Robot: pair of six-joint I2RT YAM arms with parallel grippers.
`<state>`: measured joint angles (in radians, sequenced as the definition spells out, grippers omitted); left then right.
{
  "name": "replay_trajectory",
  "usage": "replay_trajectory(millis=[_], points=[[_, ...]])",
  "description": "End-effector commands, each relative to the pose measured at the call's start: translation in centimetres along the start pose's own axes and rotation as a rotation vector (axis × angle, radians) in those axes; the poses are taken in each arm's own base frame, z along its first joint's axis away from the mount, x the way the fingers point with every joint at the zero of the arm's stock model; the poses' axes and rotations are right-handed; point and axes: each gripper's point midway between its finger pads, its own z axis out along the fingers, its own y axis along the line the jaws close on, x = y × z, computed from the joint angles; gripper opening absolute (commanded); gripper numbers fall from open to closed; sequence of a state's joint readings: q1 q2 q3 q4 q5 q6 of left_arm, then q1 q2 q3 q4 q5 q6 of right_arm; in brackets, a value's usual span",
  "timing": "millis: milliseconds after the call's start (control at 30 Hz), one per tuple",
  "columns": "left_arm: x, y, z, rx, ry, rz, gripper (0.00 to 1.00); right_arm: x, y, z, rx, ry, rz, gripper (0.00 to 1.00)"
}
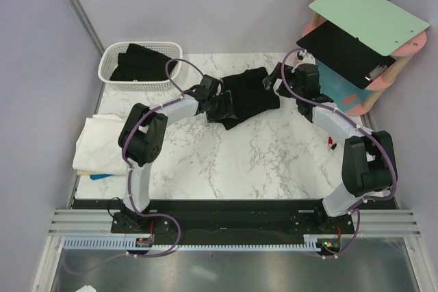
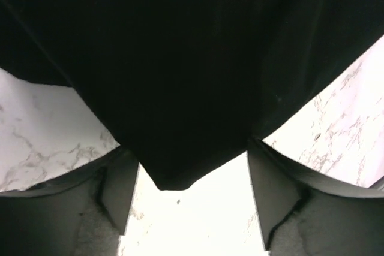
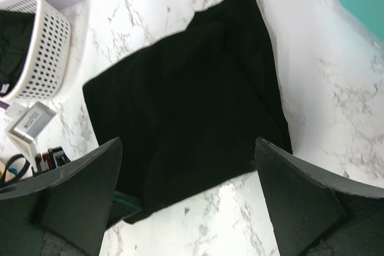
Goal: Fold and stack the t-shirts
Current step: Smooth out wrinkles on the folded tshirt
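Observation:
A black t-shirt lies folded and a little rumpled at the back middle of the marble table. My left gripper is at its left edge, my right gripper at its right edge. In the left wrist view the black t-shirt fills the upper part. One corner of it points down between the wide-apart fingers, touching neither, so the left gripper is open. In the right wrist view the right gripper stands open over the near edge of the t-shirt. White and cream t-shirts are piled at the left.
A white lattice basket with black cloth stands at the back left, also seen in the right wrist view. At the back right is a pink shelf rack carrying a green board and a black board. A small red clip lies at the right.

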<state>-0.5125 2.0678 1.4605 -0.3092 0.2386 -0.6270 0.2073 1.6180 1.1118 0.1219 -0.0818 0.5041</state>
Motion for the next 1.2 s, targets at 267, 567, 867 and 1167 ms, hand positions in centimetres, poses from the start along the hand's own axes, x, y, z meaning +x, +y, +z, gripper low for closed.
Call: replay_trajectory(millis=[267,567,867,1167], points=[[1.0,-0.5,-0.9,0.06,-0.031,-0.025,0.02,4.4,-1.1,-3.2,-0.006,0.093,-0.001,0.98],[7.5,1.7,-5.5,0.05,0.115,0.052,0.02,9.3,-2.8,-5.7,0.02,0.23,-0.006,0.98],[14.3,8.0,-12.8,-0.188,0.193,0.052,0.02,12.7,-0.6,-8.2,-0.099,0.344,-0.029,0.94],[10.1,7.0,-19.0,-0.267,-0.012,0.094,1.0,11.6,7.2,-8.7,-0.322,0.342,-0.058,0.0]])
